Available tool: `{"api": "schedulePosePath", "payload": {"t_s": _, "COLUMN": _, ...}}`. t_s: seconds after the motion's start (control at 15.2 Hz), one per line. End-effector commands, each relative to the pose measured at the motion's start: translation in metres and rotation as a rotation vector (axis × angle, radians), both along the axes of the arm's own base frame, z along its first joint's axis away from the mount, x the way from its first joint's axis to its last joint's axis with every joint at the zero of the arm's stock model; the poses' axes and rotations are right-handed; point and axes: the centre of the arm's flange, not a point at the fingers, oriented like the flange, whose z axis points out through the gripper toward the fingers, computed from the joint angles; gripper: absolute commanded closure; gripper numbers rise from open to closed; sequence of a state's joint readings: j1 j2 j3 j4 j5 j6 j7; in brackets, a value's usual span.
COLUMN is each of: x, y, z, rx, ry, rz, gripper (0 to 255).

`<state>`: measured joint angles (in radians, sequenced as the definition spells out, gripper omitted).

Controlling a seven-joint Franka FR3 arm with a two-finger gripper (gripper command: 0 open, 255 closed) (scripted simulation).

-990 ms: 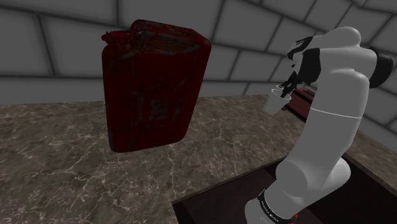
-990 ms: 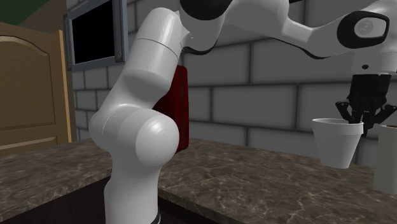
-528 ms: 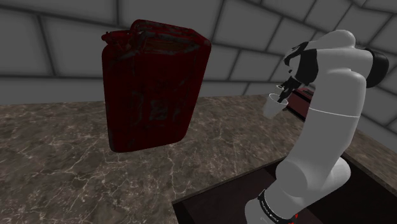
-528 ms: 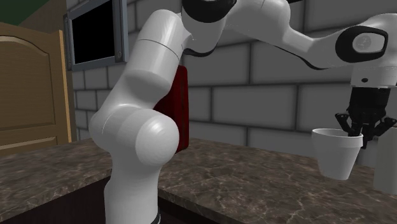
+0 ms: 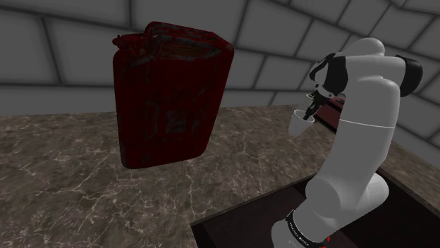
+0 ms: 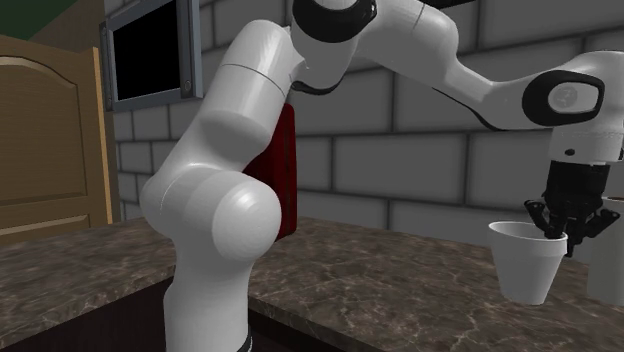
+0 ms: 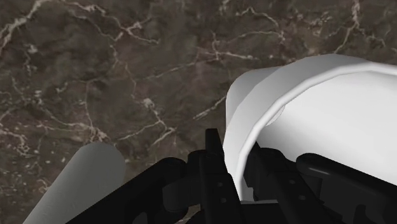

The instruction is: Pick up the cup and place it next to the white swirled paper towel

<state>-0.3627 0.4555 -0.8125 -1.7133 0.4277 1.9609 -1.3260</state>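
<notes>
1. The white cup hangs mouth-up, low over the marbled desk, at the second exterior view's right.
2. The gripper pinches its rim, one finger inside, so it can be set down level.
3. The pale paper towel roll stands just to its right, which is probably why it is held here.

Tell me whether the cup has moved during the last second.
Yes. In the second exterior view the cup, clasped at its rim by the tool, has sunk against the mortar lines of the wall, toward the dark veined counter.
</notes>
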Motion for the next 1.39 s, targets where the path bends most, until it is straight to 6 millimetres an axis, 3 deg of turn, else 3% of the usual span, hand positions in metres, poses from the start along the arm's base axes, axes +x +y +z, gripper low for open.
{"api": "schedulePosePath", "payload": {"t_s": 0.0, "x": 0.0, "y": 0.0, "z": -0.007, "rx": -0.001, "ry": 0.0, "rz": 0.0, "gripper": 255}}
{"api": "schedulePosePath", "payload": {"t_s": 0.46, "x": 0.0, "y": 0.0, "z": -0.007, "rx": -0.001, "ry": 0.0, "rz": 0.0, "gripper": 255}}
{"api": "schedulePosePath", "payload": {"t_s": 0.53, "x": 0.0, "y": 0.0, "z": -0.007, "rx": -0.001, "ry": 0.0, "rz": 0.0, "gripper": 0}}
{"api": "schedulePosePath", "payload": {"t_s": 0.86, "x": 0.0, "y": 0.0, "z": -0.007, "rx": -0.001, "ry": 0.0, "rz": 0.0, "gripper": 0}}
{"api": "schedulePosePath", "payload": {"t_s": 1.12, "x": -0.002, "y": -0.004, "z": 0.042, "rx": -0.001, "ry": 0.0, "rz": 0.0, "gripper": 0}}
{"api": "schedulePosePath", "payload": {"t_s": 1.32, "x": -0.002, "y": -0.004, "z": 0.042, "rx": -0.001, "ry": 0.0, "rz": 0.0, "gripper": 0}}
